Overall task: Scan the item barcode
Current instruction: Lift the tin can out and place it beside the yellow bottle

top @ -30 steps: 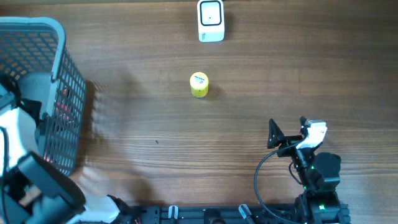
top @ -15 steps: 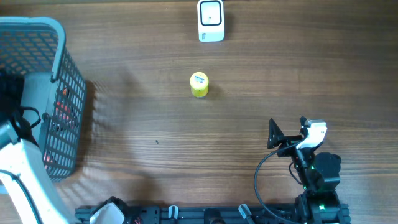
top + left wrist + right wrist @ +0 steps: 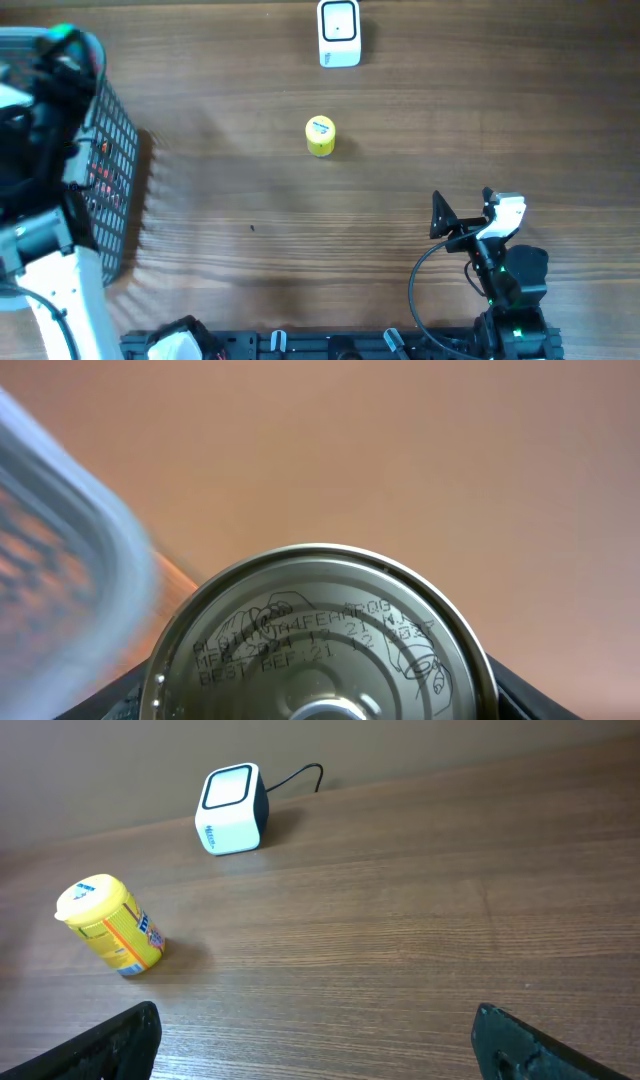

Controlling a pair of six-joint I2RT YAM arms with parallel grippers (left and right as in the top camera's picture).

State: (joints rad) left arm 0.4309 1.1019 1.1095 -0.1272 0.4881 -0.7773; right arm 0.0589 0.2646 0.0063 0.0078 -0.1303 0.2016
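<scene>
Clamping the tin can (image 3: 320,630), the left gripper (image 3: 322,705) is holding it above the basket (image 3: 115,150), well left of the scanner (image 3: 230,808); to scan well it should be bringing the can's side label, likely bearing the barcode, square to the scanner's window rather than this metal end. That end is showing stamped lines starting "MFG" and "BEST BEF", while the right gripper (image 3: 320,1045) is waiting with jaws apart and empty, well short of the scanner, and a yellow tub (image 3: 110,925) is sitting near the scanner, label unreadable
</scene>
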